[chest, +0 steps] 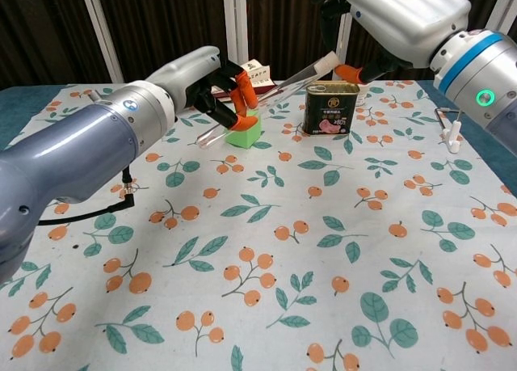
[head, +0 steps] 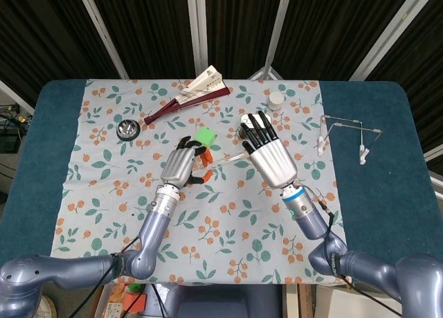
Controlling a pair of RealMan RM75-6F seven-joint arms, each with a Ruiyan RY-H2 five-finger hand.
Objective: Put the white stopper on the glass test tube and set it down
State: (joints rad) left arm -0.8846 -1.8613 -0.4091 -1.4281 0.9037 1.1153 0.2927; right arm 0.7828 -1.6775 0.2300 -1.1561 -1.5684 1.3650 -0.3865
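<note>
— So, what is the left hand (chest: 216,86) doing right now?

— It is pinching the glass test tube (chest: 271,94) near its lower end, fingers clamped on it, holding it off the table.

— And which way is the tube lying?

— In the chest view its long axis is running from about eight o'clock up toward two o'clock. The white stopper (chest: 327,61) is sitting at the upper end, right at the right hand (chest: 355,31).

— Is the right hand gripping that stopper?

— I cannot tell; its fingers are pointing away in the head view and hiding the contact.

— What is lying underneath?

— The floral tablecloth (chest: 266,250), with a green block (chest: 245,132) just below the left hand and a dark tin (chest: 331,108) beside it. Open cloth toward six o'clock is looking like the safer place to set it down.
</note>
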